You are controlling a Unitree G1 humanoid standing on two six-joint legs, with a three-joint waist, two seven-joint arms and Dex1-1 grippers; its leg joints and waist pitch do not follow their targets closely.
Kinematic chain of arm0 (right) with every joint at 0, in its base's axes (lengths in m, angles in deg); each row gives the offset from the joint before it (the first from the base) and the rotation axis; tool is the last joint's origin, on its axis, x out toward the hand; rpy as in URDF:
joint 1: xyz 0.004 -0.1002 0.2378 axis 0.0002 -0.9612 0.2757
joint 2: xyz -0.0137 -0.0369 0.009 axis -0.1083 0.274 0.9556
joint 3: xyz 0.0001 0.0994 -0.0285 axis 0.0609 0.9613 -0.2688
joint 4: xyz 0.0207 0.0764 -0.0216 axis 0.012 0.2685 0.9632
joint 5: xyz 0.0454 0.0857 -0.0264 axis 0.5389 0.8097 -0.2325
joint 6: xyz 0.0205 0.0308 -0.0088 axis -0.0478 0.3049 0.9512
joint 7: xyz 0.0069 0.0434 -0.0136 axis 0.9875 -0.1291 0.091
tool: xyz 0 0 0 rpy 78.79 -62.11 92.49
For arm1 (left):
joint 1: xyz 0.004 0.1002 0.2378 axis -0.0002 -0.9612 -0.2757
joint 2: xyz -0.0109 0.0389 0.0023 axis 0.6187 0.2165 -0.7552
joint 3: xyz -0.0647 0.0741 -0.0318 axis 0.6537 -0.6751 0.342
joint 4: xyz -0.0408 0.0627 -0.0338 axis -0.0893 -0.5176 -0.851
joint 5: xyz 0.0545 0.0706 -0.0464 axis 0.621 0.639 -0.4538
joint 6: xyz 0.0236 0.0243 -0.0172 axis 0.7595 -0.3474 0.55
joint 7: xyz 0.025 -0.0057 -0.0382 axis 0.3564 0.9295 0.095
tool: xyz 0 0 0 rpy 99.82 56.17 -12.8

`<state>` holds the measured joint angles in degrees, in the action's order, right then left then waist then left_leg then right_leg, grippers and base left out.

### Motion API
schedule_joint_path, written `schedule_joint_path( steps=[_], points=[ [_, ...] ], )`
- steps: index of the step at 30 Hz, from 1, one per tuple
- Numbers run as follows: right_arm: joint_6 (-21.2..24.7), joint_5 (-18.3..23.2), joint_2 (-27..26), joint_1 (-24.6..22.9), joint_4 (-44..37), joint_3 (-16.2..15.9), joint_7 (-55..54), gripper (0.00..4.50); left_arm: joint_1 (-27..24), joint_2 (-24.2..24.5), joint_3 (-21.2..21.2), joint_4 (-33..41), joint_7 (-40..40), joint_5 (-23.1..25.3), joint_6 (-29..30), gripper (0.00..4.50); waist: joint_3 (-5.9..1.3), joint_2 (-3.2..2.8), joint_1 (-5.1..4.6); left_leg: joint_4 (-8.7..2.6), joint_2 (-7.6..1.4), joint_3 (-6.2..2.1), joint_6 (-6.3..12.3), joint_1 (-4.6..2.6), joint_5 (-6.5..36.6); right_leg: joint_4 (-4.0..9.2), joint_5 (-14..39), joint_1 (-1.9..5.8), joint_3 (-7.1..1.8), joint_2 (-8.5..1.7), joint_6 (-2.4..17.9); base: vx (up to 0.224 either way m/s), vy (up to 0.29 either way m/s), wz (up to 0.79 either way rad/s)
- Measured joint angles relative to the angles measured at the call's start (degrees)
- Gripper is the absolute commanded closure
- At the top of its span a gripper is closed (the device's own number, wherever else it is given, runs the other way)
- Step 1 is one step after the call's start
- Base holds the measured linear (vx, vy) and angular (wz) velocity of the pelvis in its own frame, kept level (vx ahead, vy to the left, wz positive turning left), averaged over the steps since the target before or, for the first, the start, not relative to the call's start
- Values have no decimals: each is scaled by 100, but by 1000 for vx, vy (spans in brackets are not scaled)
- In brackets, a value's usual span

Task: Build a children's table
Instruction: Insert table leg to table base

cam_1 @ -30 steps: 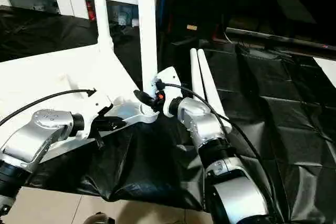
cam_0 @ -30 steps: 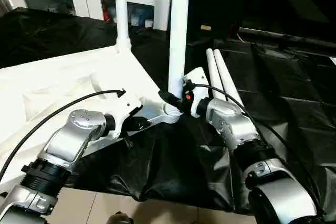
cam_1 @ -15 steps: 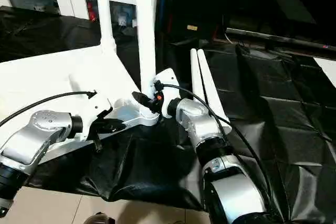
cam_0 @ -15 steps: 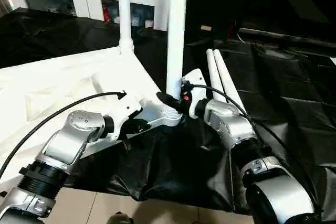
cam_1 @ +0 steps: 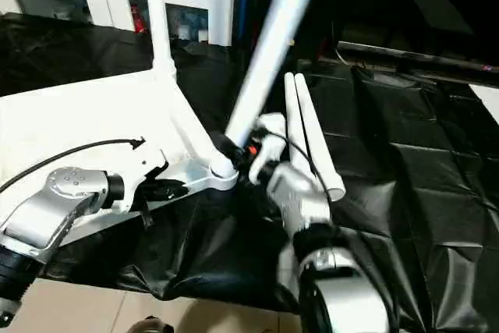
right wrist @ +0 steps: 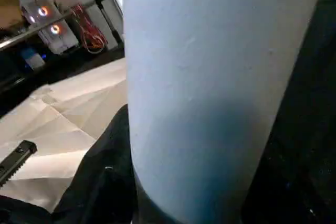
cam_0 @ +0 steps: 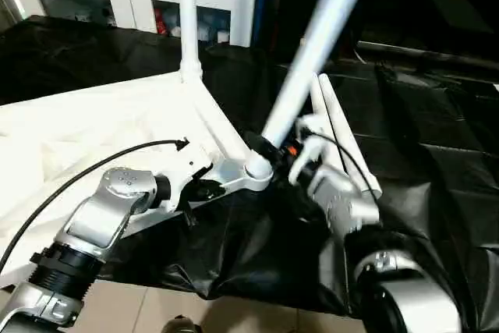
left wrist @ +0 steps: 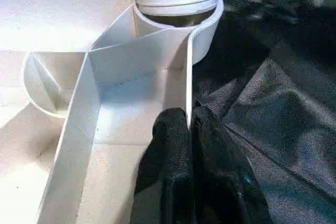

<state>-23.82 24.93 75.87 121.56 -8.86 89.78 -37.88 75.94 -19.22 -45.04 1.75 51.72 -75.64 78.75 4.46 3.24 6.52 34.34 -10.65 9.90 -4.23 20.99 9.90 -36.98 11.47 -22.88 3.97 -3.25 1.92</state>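
Leg [cam_0: 312, 52] tilting off corner socket [left wrist: 178, 22]; right gripper [cam_0: 274, 150] clasping its base, needing re-uprighting; left gripper [left wrist: 190, 129] pinching tabletop rim [left wrist: 187, 72], steadying.

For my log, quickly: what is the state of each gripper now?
Left gripper: closed on the tabletop's edge wall.
Right gripper: closed on the tilted leg.

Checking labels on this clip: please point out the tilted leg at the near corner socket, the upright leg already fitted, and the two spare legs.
Tilted leg [cam_0: 312, 52], left eye view, mid shaft.
Upright leg [cam_0: 188, 13], left eye view, shaft.
Spare legs [cam_1: 308, 142], right eye view, shafts lying on black sheet.
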Motion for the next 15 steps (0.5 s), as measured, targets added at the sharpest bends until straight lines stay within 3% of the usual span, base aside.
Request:
schedule_joint_path(
  steps=[7, 15],
  points=[
    [-533, -19, -97, -232, -19, 30, -3, 257, 1, -38, -1, -50, 3, 10, -46, 450, -5, -32, 16, 0, 0, 0, 0, -1, 0, 1, 0, 3, 0, 0, 0, 0, 0, 0],
    [-955, -551, -10, -500, -441, -408, -144, 257, 6, -52, -8, -109, 45, 23, -120, 450, -8, -47, 27, -1, 0, 0, 0, -1, 0, 1, 1, 4, 0, 0, 0, 0, 0, 0]
  ],
)
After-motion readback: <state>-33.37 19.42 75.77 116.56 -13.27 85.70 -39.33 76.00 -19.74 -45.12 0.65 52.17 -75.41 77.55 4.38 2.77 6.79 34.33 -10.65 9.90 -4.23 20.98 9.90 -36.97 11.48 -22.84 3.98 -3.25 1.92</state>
